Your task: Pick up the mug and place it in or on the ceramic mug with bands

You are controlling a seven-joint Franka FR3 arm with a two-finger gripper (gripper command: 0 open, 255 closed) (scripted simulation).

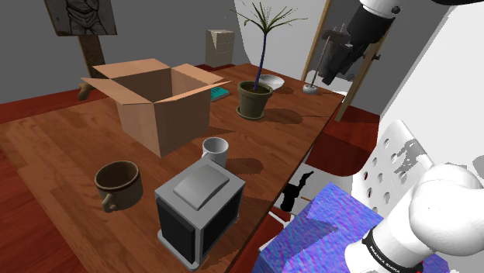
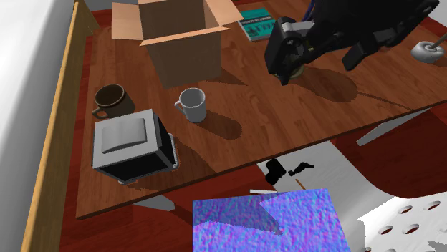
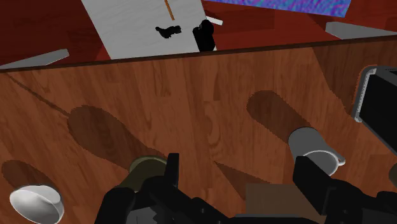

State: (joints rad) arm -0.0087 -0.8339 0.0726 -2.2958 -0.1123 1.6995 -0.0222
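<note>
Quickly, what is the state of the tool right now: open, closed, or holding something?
Tool: open, holding nothing.

Bright, even light falls on the table (image 1: 77,155). The mug (image 1: 215,151) and plant (image 1: 256,97) cast soft shadows across the table toward its edge nearest the stand (image 1: 333,233). In the wrist view these shadows have stepped edges.

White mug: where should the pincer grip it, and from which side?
Come from above: the white mug stands upright, mouth open. Pinch its wall across the rim, on the side away from the handle, which points toward the brown mug.
</note>
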